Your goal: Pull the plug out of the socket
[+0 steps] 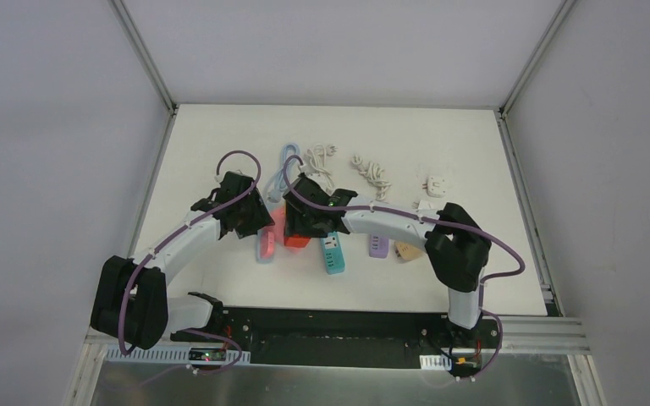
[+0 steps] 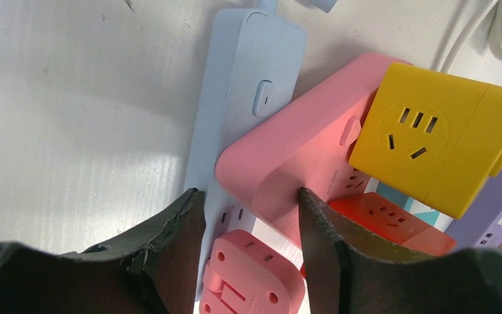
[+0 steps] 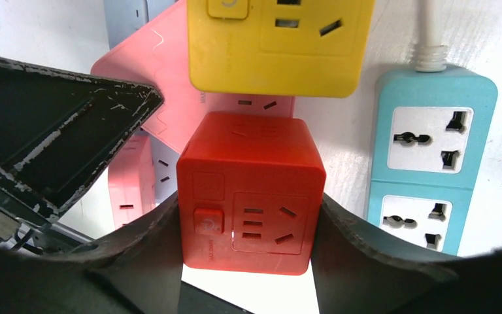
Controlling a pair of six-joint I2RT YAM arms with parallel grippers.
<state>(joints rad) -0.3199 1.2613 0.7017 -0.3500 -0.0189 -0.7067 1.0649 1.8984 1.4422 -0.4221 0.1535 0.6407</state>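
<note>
Right gripper [image 3: 247, 208]: clenched on the red cube plug [image 3: 248, 163], one finger flat against each side wall. The plug is a glossy, round-cornered cube with a push button and a slotted outlet on the face toward the wrist camera. It is beside the pink socket strip [image 3: 153, 65]. Left gripper [image 2: 248, 196] straddles the pink strip's rounded end. One finger touches its edge; cannot tell whether the other does. Yellow cube adapter [image 3: 274, 46] sits just beyond the plug. Teal strip [image 3: 431, 88] lies beside it on the white counter [image 2: 72, 98].
</note>
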